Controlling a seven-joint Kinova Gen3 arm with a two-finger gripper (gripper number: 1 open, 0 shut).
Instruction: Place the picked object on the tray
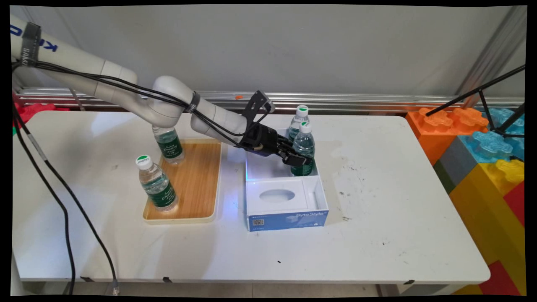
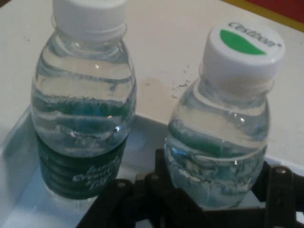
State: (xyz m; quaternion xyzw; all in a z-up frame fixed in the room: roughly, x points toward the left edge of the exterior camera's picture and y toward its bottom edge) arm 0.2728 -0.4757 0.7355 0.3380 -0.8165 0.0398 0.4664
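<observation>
Gripper [image 1: 298,160]: clamped around the near water bottle [image 1: 303,147].
Setting: white box [image 1: 321,191], second bottle [image 1: 298,120] just behind.

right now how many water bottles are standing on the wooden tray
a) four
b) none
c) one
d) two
d) two bottles stand on the wooden tray: the near bottle at its front left corner and the far bottle at its back, partly behind the arm; the other two are in the white box, where the claw is closed around one of them.

White table [image 1: 377,235], wooden tray [image 1: 197,180], toy bricks [image 1: 482,159]
</observation>
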